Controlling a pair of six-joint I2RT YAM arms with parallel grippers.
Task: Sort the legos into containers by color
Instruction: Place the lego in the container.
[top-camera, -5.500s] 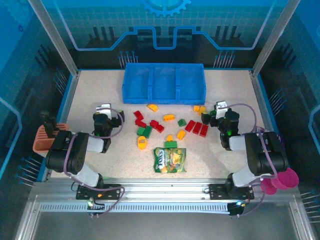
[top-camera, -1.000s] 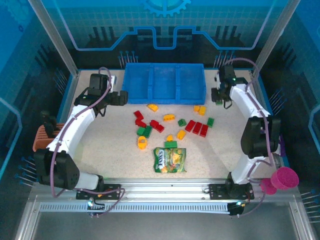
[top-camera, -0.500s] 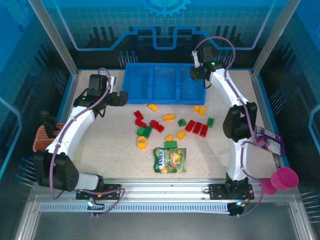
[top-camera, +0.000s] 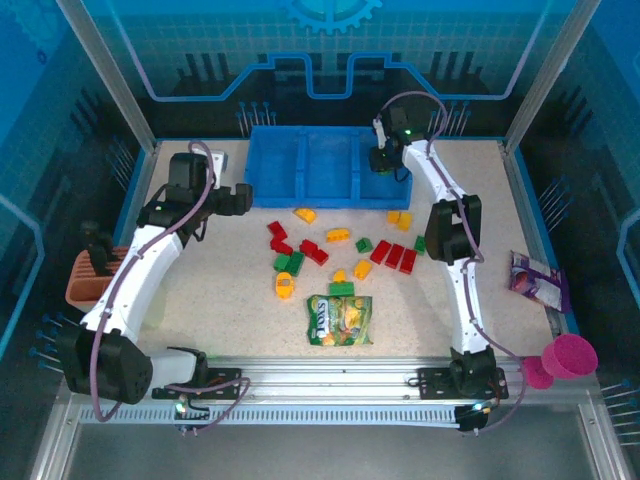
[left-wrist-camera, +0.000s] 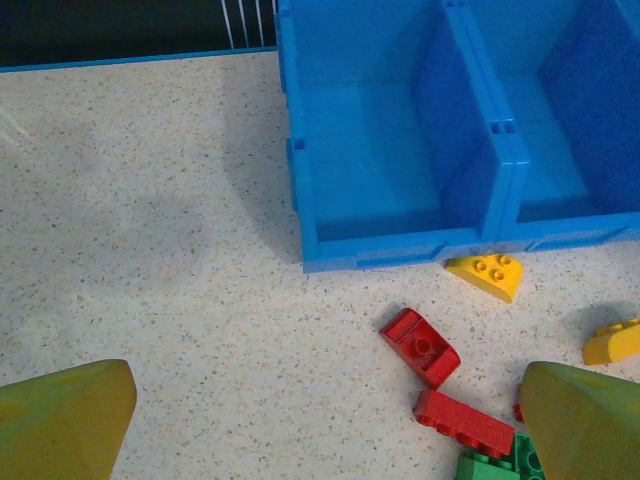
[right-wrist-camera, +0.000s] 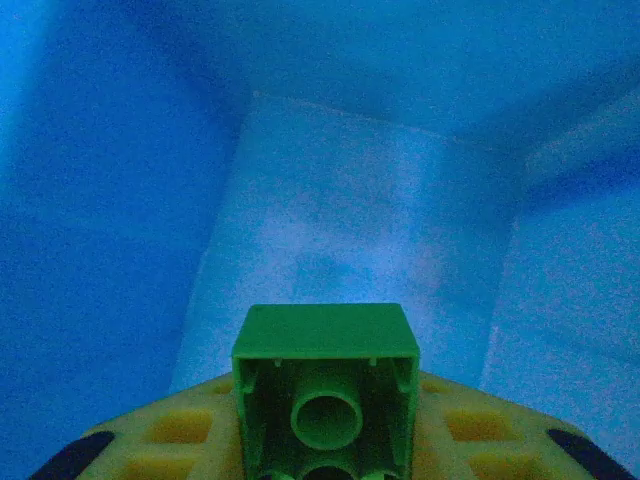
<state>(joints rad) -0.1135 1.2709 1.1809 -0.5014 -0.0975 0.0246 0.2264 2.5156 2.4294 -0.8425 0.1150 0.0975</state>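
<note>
Presently we find the green lego (right-wrist-camera: 326, 385) clamped in the right gripper (right-wrist-camera: 326, 425), lower centre of its wrist frame, above the rightmost compartment (right-wrist-camera: 340, 200). Overhead we also see the left gripper (top-camera: 243, 197), jaws spread, at upper left.

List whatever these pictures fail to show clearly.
- Right wrist view: the lower part of the green lego in the right gripper; the bottom edge cuts it off.
- Top view: the floor of the right compartment, partly covered by that gripper.
- Left wrist view: the shape of a second green lego, cut by the bottom edge.
</note>
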